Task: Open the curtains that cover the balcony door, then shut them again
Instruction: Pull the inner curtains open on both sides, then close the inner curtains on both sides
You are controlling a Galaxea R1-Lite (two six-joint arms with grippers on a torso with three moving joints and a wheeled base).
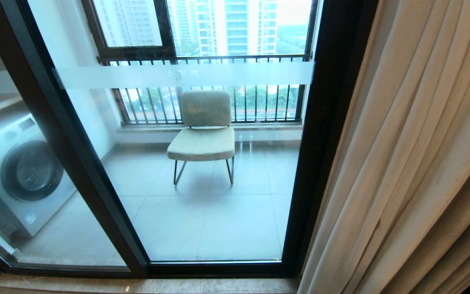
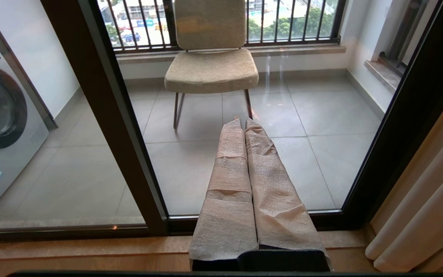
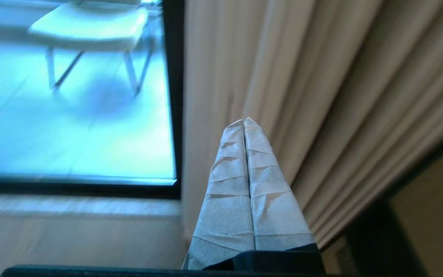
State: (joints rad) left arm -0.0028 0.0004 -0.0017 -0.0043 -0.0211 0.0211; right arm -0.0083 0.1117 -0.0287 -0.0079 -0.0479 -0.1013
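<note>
And here are the curtains (image 1: 406, 163), bunched up in thick cream-beige pleats on the right side of the head view, hanging from the top of the picture down toward the floor, their folds running at a slant. They sit right against the black right-hand frame of the balcony door (image 1: 324, 134), whose glass stands uncovered: two clear panels in heavy black frames, a frosted white strip (image 1: 186, 74) running across the glass. Through it we see a padded chair (image 1: 204, 130) on thin metal legs, standing on pale floor tiles (image 1: 202, 212), with black railing bars (image 1: 206, 87) behind it and tall buildings beyond. Over on the left, behind the other panel, there's a white washing machine (image 1: 14, 171) with a dark round door. Neither arm shows in the head view. In the right wrist view the right gripper (image 3: 244, 122) has its wrapped fingers (image 3: 262, 184) pressed together, nothing between them, tips just in front of the curtain folds; whether they touch the cloth is hard to tell. In the left wrist view the left gripper (image 2: 243, 120) is likewise pinched together and empty, pointing at the glass toward the chair, with the wooden sill (image 2: 71, 250) below and the curtains off to one side.
</note>
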